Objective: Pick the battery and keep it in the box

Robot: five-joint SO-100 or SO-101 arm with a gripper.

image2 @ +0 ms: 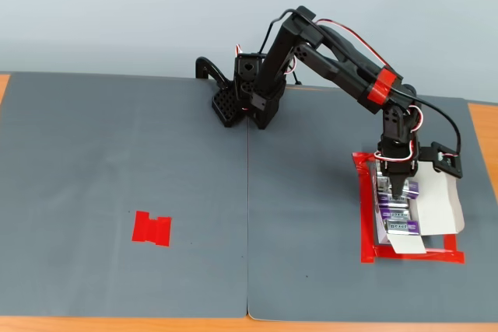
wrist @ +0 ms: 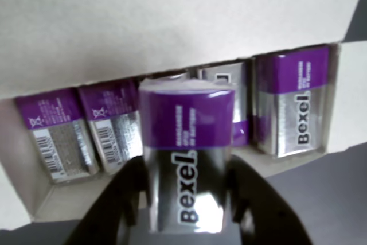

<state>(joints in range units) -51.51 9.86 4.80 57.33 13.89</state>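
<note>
The gripper was clamped on the battery, holding it upright over another battery in the box, with 2 batteries on each side. In the fixed view, the arm reached over, wrist pointing down.

Arm: black links, blocky servo housings.
Band: red-orange ring near the wrist.
Cables: thin red and white wires looped along the upper links.
Fingers: black, curved, matte plastic.
</note>
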